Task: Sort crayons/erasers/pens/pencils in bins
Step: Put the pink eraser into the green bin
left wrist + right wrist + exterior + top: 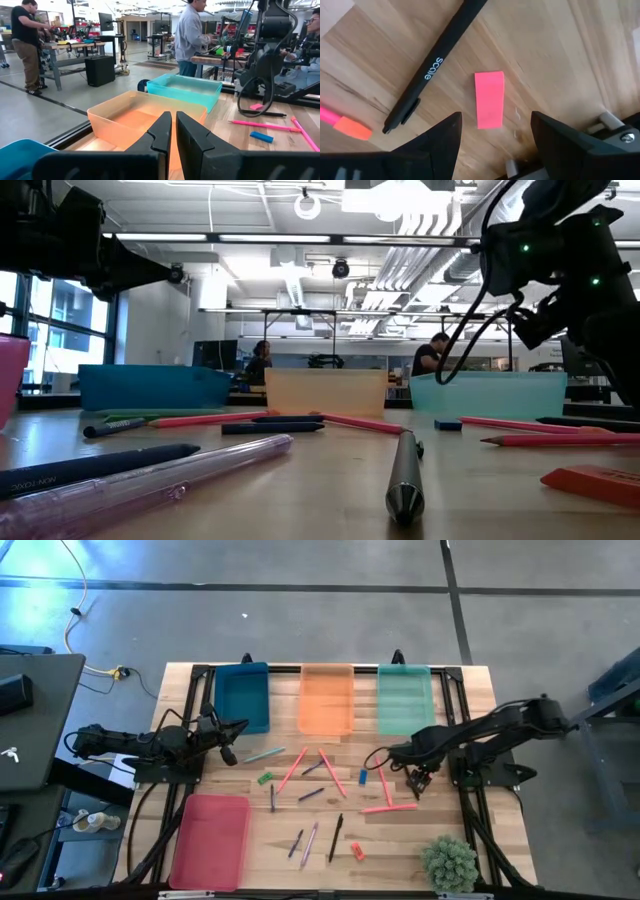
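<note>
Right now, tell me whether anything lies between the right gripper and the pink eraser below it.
Nothing visible does. The open right gripper hangs over the small flat pink eraser; the black pen lies beside it, apart.

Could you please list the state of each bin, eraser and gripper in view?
Teal bin: upright, looks empty.
Orange bin: upright, looks empty.
Mint bin: upright, looks empty.
Pink-red bin: upright, looks empty.
Pink eraser: flat on table, ungrasped.
Left gripper: fingers shut, holding nothing.
Right gripper: fingers open above pink eraser.

Pink eraser (489, 99) — flat on wood — beside black pen (432, 62).
</note>
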`<move>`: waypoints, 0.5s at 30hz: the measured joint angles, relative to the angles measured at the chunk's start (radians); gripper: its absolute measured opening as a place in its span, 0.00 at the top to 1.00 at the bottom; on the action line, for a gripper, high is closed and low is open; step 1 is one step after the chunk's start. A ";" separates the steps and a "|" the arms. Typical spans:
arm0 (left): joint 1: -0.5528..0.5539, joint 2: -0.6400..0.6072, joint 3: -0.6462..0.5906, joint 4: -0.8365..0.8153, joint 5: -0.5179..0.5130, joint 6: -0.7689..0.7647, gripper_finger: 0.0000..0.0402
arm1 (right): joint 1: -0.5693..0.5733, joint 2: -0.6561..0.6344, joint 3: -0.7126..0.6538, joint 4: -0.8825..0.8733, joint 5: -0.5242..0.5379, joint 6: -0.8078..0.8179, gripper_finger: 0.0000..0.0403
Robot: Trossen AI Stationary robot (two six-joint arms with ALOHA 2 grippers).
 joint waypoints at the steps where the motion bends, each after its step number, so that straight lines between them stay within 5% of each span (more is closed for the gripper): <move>1: 0.000 0.000 0.000 0.000 0.000 0.000 0.96 | 0.000 0.007 0.000 0.006 0.000 -0.003 0.43; 15: 0.000 0.000 0.000 0.000 0.000 0.000 0.96 | 0.000 0.071 0.000 0.033 0.007 -0.008 0.43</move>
